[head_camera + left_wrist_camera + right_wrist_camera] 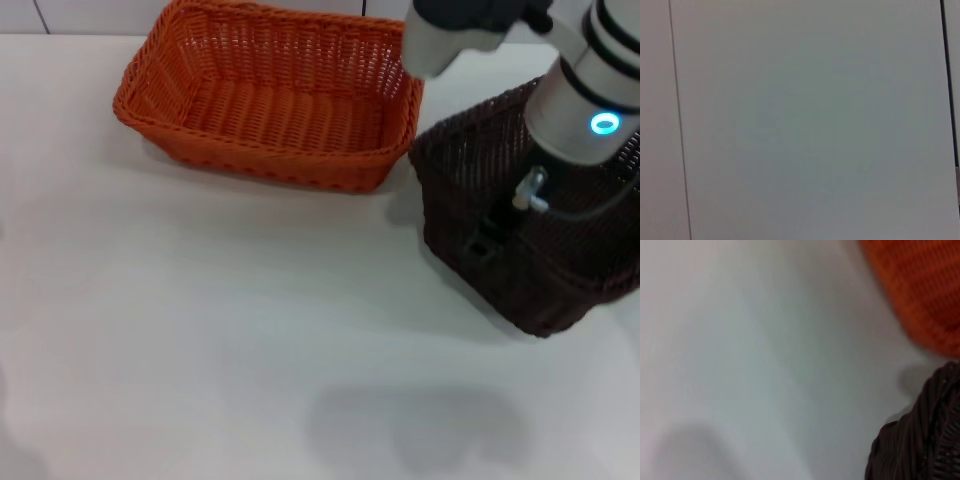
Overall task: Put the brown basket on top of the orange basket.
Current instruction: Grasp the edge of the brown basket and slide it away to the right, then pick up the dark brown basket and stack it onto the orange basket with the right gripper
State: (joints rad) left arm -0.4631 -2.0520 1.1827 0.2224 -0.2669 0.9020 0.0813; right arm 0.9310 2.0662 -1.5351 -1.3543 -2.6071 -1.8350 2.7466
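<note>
Right gripper [497,232] is being held at the brown basket [530,230], apparently pinching its near wall; it should be kept level and carried over the orange basket [270,95] just beside.

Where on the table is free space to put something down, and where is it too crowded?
The table is bare in front of the orange basket and to the left of the brown basket. It is crowded at the far right: the right arm reaches into the brown basket, and only a narrow gap separates the baskets.
</note>
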